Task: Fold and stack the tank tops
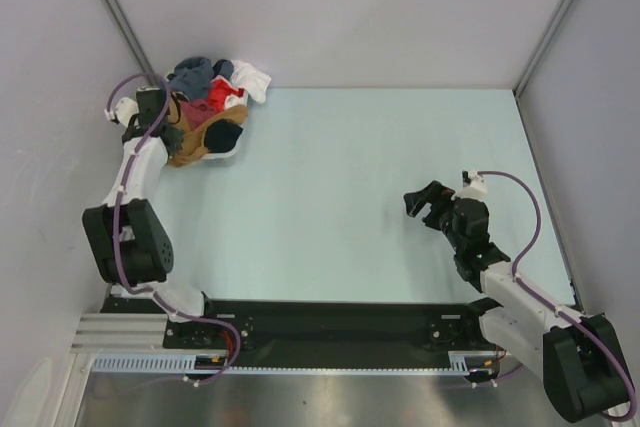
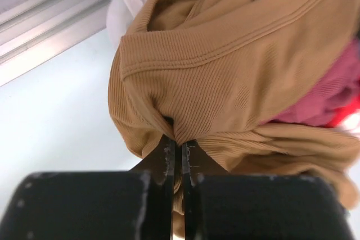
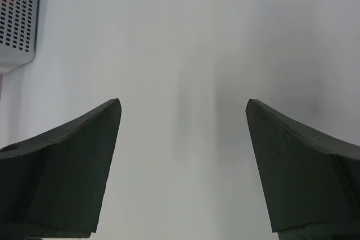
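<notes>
The tan-brown tank top (image 2: 225, 82) lies bunched on the near side of a heap of mixed clothes (image 1: 210, 107) in the far left corner of the worktop (image 1: 350, 167), close to the side wall. The left claw (image 2: 176, 161) is clamped shut on a pinched fold of its ribbed cloth, just below a stitched hem. The fabric bulges out above and to both sides of the fingers.

Touching the tan top on the side away from the wall is a pinkish-red garment (image 2: 332, 99). From above, the heap also shows a blue-grey piece (image 1: 190, 75), a white one (image 1: 250, 77) and a black one (image 1: 225, 134).

The right claw (image 3: 183, 102) is well apart from the heap, over bare worktop on the right side. Its jaws are spread wide with nothing between them.
</notes>
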Tool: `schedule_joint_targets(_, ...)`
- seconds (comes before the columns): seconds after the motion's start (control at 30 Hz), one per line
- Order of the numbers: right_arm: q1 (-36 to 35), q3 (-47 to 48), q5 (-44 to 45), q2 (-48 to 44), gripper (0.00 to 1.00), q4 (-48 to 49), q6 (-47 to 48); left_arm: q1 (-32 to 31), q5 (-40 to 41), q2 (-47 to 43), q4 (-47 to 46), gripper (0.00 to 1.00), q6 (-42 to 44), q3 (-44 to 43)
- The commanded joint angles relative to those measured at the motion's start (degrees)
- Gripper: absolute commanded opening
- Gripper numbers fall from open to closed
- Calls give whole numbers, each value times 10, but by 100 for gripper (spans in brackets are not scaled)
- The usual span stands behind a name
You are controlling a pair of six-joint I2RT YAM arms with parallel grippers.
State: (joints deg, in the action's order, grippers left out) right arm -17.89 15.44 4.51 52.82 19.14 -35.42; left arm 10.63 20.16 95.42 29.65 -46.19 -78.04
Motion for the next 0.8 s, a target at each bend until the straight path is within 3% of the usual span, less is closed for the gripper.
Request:
schedule_joint_targets(0.0,0,13,-10,4,98,17,-6,4,61,-95,10,0,19,-50)
schedule_joint_targets(0.17,1,19,-21,26,98,22,-11,3,78,-197,-19,0,27,-128)
schedule_joint_targets(0.27,2,24,-31,32,98,21,-11,4,26,-255,-100,0,23,-163)
schedule_joint_targets(0.47,3,23,-30,27,98,20,-4,3,-84,-373,-249,0,-18,-145)
schedule_joint_targets(0.67,3,25,-25,17,97,13,1,-15,-243,-415,-287,0,-117,-124)
schedule_joint_targets(0.77,4,26,-20,4,97,2,4,-73,-276,-438,-285,0,-151,-64)
